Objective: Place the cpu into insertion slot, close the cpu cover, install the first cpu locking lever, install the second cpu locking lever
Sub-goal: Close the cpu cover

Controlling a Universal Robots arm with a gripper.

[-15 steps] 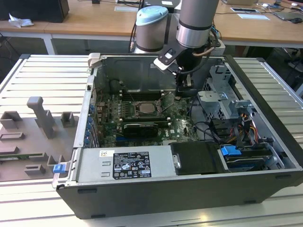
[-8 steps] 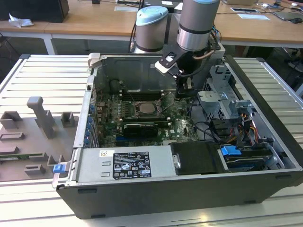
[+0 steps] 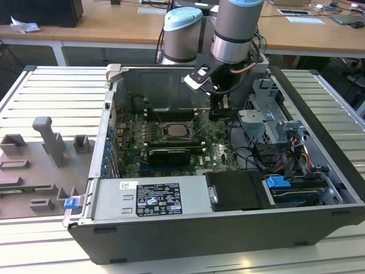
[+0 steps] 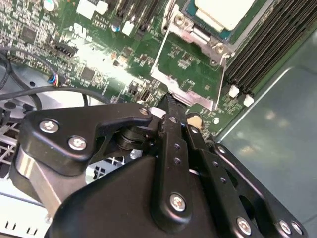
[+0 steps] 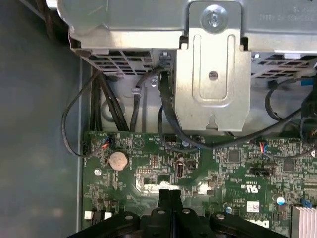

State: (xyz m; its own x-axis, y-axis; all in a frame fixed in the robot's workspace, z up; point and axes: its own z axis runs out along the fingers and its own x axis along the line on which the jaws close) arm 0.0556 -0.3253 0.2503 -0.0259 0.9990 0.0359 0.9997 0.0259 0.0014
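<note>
The arm's black claw (image 4: 171, 105) is pinched tight together, empty, with its tips right by the thin silvery square-frame cover (image 4: 193, 95).

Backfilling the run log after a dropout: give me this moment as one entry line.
cpu: in insertion slot | cpu cover: open, off the cpu | tool: shut, tips at cover edge

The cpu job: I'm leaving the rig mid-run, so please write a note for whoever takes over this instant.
The gripper is shut with nothing seen in it. Its tips are close to the edge of the cpu cover; contact is unclear.
The cpu sits in the insertion slot.
The cpu cover is open beside the slot, not over the chip.
Done: cpu placed.
Left: closing the cover, both locking levers.
</note>
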